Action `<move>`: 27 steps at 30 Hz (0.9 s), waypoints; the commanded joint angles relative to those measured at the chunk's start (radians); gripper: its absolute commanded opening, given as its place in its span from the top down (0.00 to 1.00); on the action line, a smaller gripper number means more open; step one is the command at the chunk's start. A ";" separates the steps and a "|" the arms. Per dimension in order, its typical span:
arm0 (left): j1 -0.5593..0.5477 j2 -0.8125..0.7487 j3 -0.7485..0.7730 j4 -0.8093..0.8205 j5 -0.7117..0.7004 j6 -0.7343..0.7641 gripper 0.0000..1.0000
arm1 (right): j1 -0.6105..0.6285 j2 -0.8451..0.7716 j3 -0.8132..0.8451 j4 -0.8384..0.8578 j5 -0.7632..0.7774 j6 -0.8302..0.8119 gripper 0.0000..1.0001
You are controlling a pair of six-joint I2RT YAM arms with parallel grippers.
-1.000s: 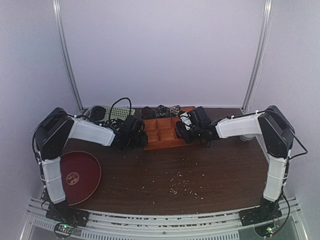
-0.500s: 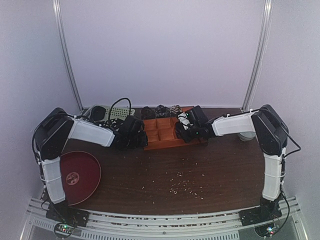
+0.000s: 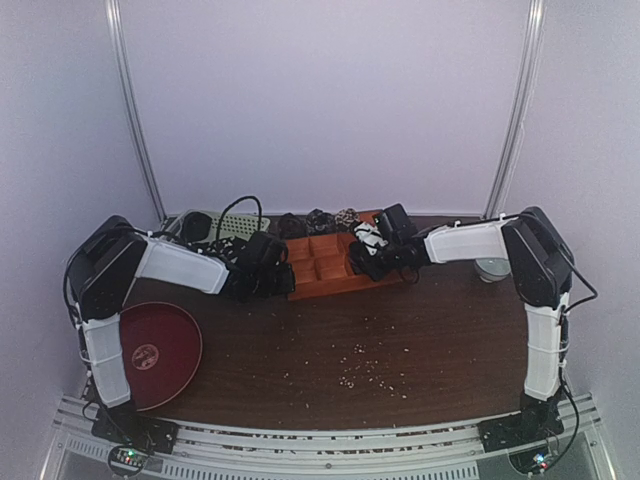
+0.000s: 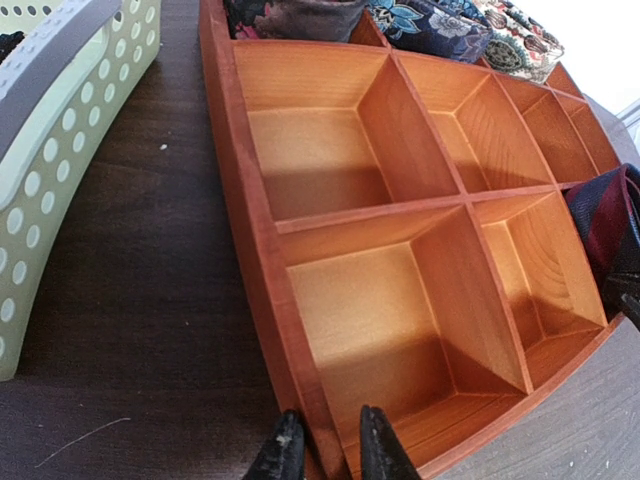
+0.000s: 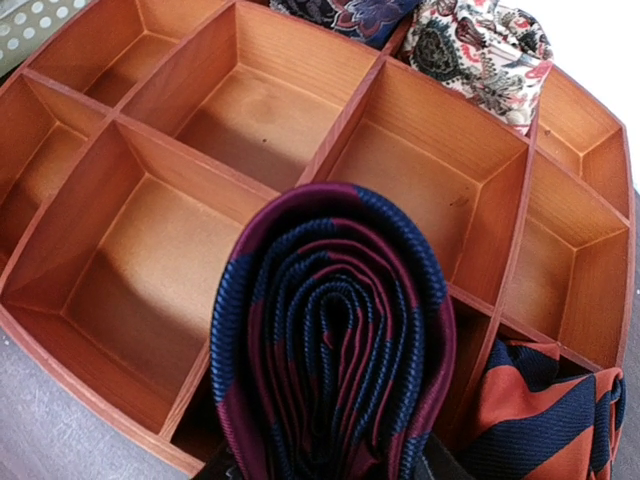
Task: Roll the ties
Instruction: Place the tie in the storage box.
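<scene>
Right end effector [image 3: 370, 256] squeezes one dark red tie [image 5: 330, 340] with blue stripes at the edge of the orange tray [image 5: 300, 165]. The roll stands tall, and its swirly end faces the wrist camera. Left end effector [image 4: 325, 455] pinches the tray's left wall. One orange-and-blue tie [image 5: 545, 410] lies in a box just beside the held one. Three rolled ties sit in the far row: a dark flowery tie [image 4: 285, 15], a blue flowery tie [image 4: 425, 25] and a pale patterned tie [image 4: 515, 40]. One green basket [image 4: 60, 150] sits near the tray on the desk [image 4: 150, 330].
</scene>
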 commanded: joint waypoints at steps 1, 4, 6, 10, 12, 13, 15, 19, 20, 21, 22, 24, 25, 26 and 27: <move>-0.014 -0.008 -0.019 -0.029 0.031 0.011 0.80 | -0.005 0.039 0.037 -0.227 -0.076 -0.050 0.61; -0.014 -0.012 -0.019 -0.030 0.032 0.009 0.80 | -0.003 0.073 0.070 -0.255 -0.067 -0.049 0.60; -0.013 -0.015 -0.021 -0.026 0.033 0.007 0.80 | -0.004 0.102 0.092 -0.269 -0.055 -0.042 0.60; -0.013 -0.014 -0.020 -0.023 0.032 0.006 0.80 | -0.001 0.132 0.111 -0.293 -0.049 -0.036 0.58; -0.014 -0.012 -0.022 -0.021 0.030 0.003 0.80 | -0.001 0.131 0.111 -0.292 -0.047 -0.035 0.57; -0.014 -0.010 -0.021 -0.019 0.029 0.003 0.80 | 0.001 0.131 0.120 -0.303 -0.043 -0.033 0.57; -0.013 -0.002 -0.014 -0.019 0.027 0.001 0.80 | 0.002 0.123 0.133 -0.317 -0.031 -0.030 0.55; -0.013 0.016 0.000 -0.017 0.014 -0.007 0.80 | 0.005 0.067 0.133 -0.303 -0.003 -0.009 0.47; -0.013 0.021 0.007 -0.021 0.008 -0.010 0.80 | 0.006 0.051 0.130 -0.296 -0.007 -0.007 0.46; -0.013 0.025 0.012 -0.026 0.004 -0.013 0.80 | 0.006 0.038 0.128 -0.290 -0.012 -0.006 0.43; -0.013 0.029 0.017 -0.025 0.002 -0.015 0.80 | 0.006 0.026 0.129 -0.286 -0.010 -0.006 0.42; -0.013 0.031 0.022 -0.027 -0.002 -0.018 0.80 | 0.006 0.012 0.132 -0.287 -0.001 -0.007 0.38; -0.012 0.031 0.023 -0.028 -0.005 -0.019 0.80 | 0.006 0.005 0.131 -0.286 -0.002 -0.008 0.36; -0.012 0.031 0.024 -0.030 -0.010 -0.018 0.80 | 0.006 0.001 0.132 -0.284 -0.004 -0.008 0.34; -0.012 0.030 0.026 -0.032 -0.016 -0.019 0.80 | 0.006 0.001 0.133 -0.284 -0.004 -0.007 0.32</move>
